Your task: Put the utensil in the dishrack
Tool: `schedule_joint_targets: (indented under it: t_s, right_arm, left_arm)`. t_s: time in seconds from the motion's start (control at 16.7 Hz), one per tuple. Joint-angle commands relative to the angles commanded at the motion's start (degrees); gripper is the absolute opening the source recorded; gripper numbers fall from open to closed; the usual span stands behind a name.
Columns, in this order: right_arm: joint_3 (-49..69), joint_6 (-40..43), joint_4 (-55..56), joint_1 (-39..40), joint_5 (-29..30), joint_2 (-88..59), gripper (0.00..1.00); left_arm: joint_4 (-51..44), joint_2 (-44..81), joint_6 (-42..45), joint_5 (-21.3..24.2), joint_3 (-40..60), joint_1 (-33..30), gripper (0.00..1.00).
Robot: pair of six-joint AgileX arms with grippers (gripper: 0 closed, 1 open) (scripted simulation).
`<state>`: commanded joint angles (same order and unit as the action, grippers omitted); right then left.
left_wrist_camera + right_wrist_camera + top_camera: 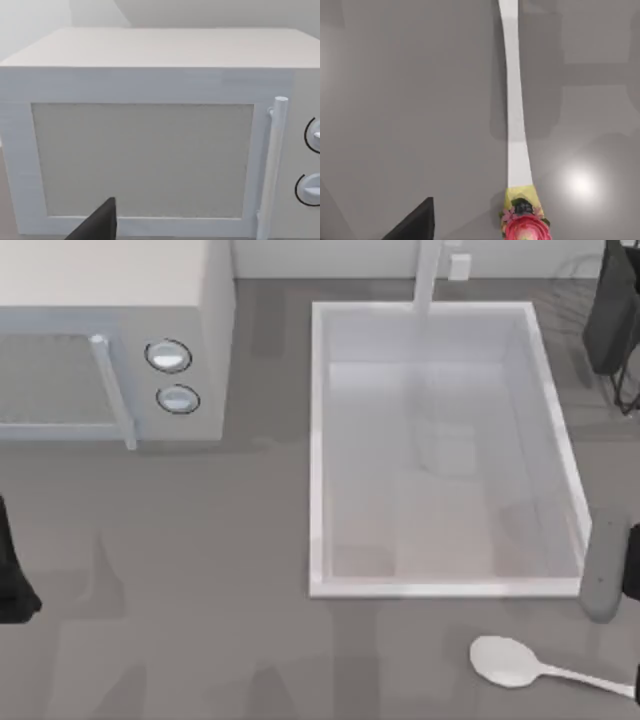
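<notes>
Top view showed, from largest down, a white microwave (110, 335) at ten o'clock on the grey table (200, 570), a white sink (318, 450) just right of centre, the dishrack (625, 380) of thin black wire at two o'clock on the right edge, and the utensil (512, 661) at five o'clock, lying flat on the table just below the sink's near rim, bowl toward the middle and handle running out to the right edge. The left arm (12, 575) sat parked at nine o'clock, its wrist camera facing the microwave door (142, 160); I could not tell how its fingers stood. The right arm (632, 560) hung at four o'clock beside a grey cylinder (602, 570), above the handle's end. Its wrist view looked straight down the handle (515, 115), whose tip carried a yellow band and a pink flower decoration (525, 225); one dark finger (417, 222) showed, so whether it was spread or clenched I could not tell.

The step in hand looked like the approach for the pick. Done well, the gripper would come down centred across the thin handle, grasp near the decorated end, and lift well clear of the sink rim before heading to two o'clock.

No brand, label or readable writing appeared; the microwave's two dials (168, 356) were unmarked.
</notes>
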<state>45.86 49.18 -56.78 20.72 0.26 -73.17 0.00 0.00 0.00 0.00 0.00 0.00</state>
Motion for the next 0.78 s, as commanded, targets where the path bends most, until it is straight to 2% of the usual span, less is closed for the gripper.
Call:
schedule_joint_targets:
  t_s: [0.18,0.54,0.78]
  right_arm:
    - [3.3,3.4,-3.9,1.5,0.0,-4.9,1.0]
    - [3.4,3.8,-4.1,1.4,0.0,-5.4,1.0]
    - [-0.2,3.8,2.4,1.6,0.0,-8.5,1.0]
  left_arm:
    - [0.0,0.0,0.0,0.0,0.0,0.0,1.0]
    - [0.0,0.0,0.0,0.0,0.0,0.0,1.0]
    - [0.0,0.0,0.0,0.0,0.0,0.0,1.0]
